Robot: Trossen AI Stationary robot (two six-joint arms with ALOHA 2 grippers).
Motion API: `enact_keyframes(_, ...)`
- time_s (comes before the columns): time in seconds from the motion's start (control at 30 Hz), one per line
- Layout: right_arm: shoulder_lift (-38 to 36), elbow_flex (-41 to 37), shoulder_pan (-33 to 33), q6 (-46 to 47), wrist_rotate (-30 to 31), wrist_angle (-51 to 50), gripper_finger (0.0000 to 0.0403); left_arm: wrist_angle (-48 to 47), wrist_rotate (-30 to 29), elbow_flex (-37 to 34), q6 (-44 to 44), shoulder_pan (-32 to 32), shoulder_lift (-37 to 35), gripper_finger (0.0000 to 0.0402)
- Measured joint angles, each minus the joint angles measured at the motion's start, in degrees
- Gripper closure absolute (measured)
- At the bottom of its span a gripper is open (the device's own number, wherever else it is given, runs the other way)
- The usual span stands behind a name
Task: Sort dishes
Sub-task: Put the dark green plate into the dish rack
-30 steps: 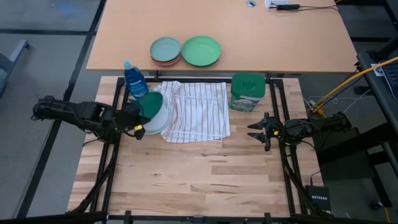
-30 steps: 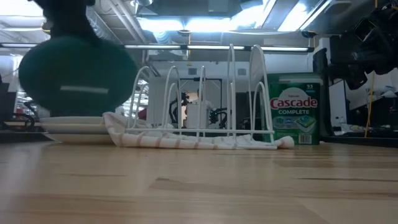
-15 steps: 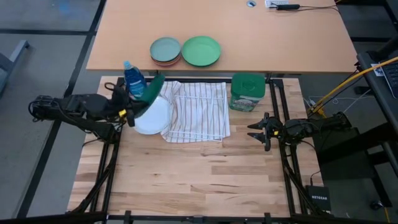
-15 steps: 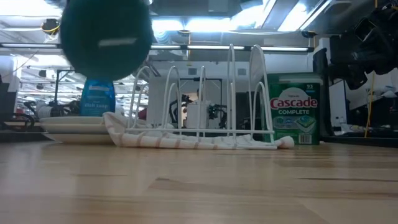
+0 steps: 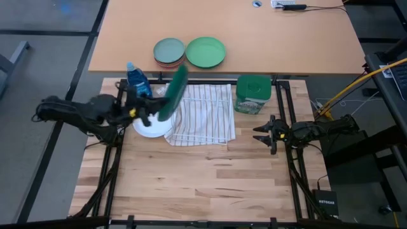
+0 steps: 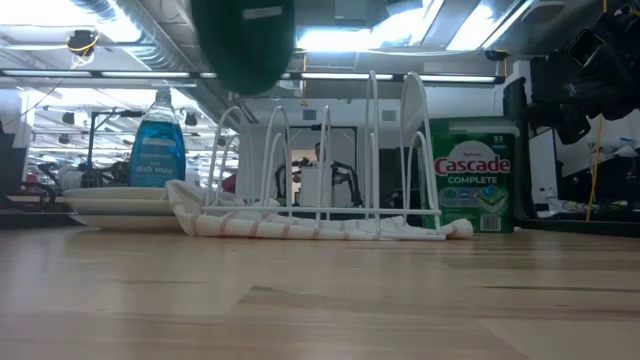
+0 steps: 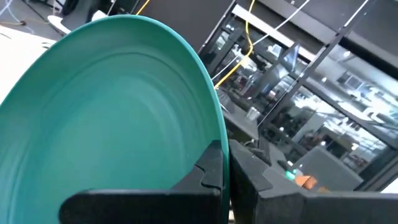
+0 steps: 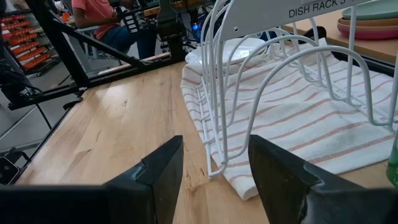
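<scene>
My left gripper is shut on a dark green plate, which stands on edge in the air over the left end of the white wire dish rack. In the low view the plate is high above the rack. White plates lie stacked flat on the table, left of the rack; they also show in the low view. No dark blue plate shows. My right gripper waits open and empty, right of the rack. My left gripper pinches the dark green plate's rim between its two fingers, one on the plate's hollow face and one on its back. The fingers come from the table's left side. The plate is lifted clear and stands on edge.
The rack stands on a striped towel. A blue dish soap bottle is behind the white plates, and a green Cascade tub is right of the rack. On the far table lie a grey-teal plate and a light-green plate.
My left gripper has risen from over the white plates and gone toward the table's right edge, toward the rack, with the dark green plate. The plate has turned and is now above the rack's left end.
</scene>
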Motion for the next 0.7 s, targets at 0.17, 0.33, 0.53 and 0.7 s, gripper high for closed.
enact_keyframes(0.17,0.0,0.0,0.0,0.0,0.0,0.0,0.0217,18.8,5.2,0.0,3.4,0.0,9.5,0.0401)
enact_keyframes(0.33,0.0,0.0,0.0,0.0,0.0,0.0,0.0217,37.3,10.7,0.0,7.9,0.0,17.9,0.0401)
enact_keyframes(0.53,0.0,0.0,0.0,0.0,0.0,0.0,0.0217,50.6,10.7,0.0,8.4,0.0,26.8,0.0401)
enact_keyframes(0.7,0.0,0.0,0.0,0.0,0.0,0.0,0.0217,62.6,10.7,0.0,6.3,0.4,34.0,0.0401)
